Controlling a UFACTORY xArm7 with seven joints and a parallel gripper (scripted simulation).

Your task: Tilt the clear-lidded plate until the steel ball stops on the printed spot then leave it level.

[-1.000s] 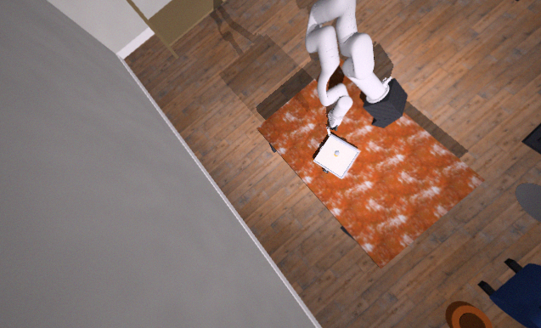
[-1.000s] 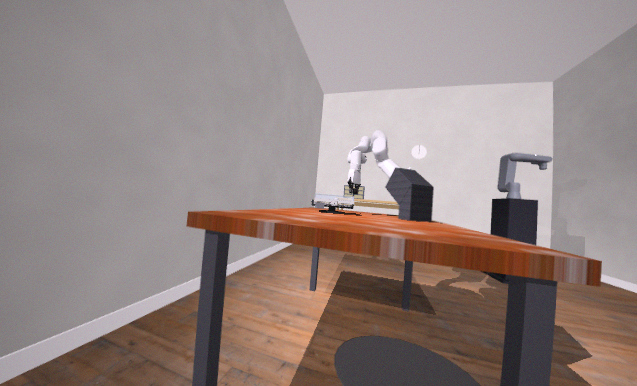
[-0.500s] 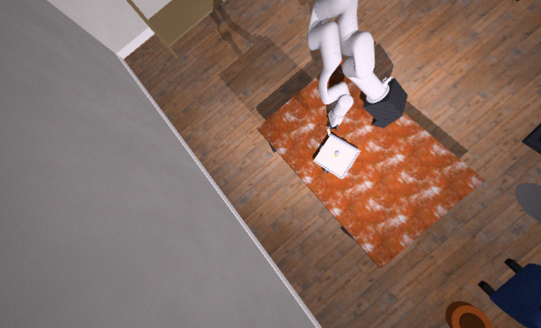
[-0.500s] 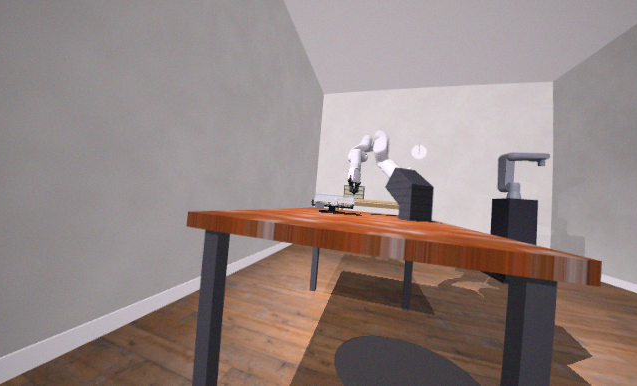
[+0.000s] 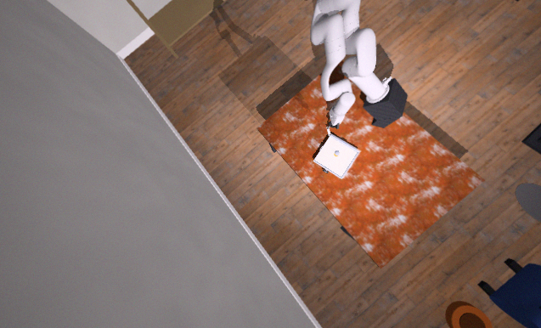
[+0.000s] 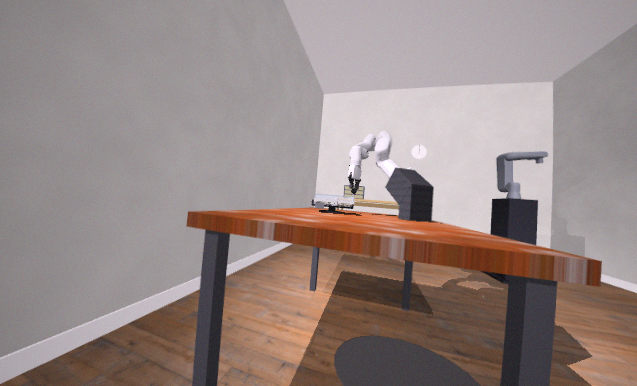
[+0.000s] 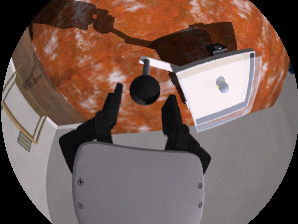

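The square white clear-lidded plate [image 5: 336,155] rests on a small stand on the orange table, near its left edge. The steel ball [image 5: 336,152] sits near the plate's middle, on or right beside the yellow printed spot [image 5: 335,155]. In the wrist view the plate [image 7: 218,90] is at the right with the ball [image 7: 222,84] on it. A thin rod with a dark round knob [image 7: 145,88] sticks out from the plate's corner. My gripper [image 7: 144,96] is open, and the knob shows between and beyond the fingertips without touching them. In the side view the gripper [image 6: 354,188] hovers above the plate's far end [image 6: 333,201].
My dark base block [image 5: 386,104] stands on the table behind the plate. A second grey arm on a dark pedestal [image 6: 514,200] stands off the table at the right. A grey wall runs along the table's left side.
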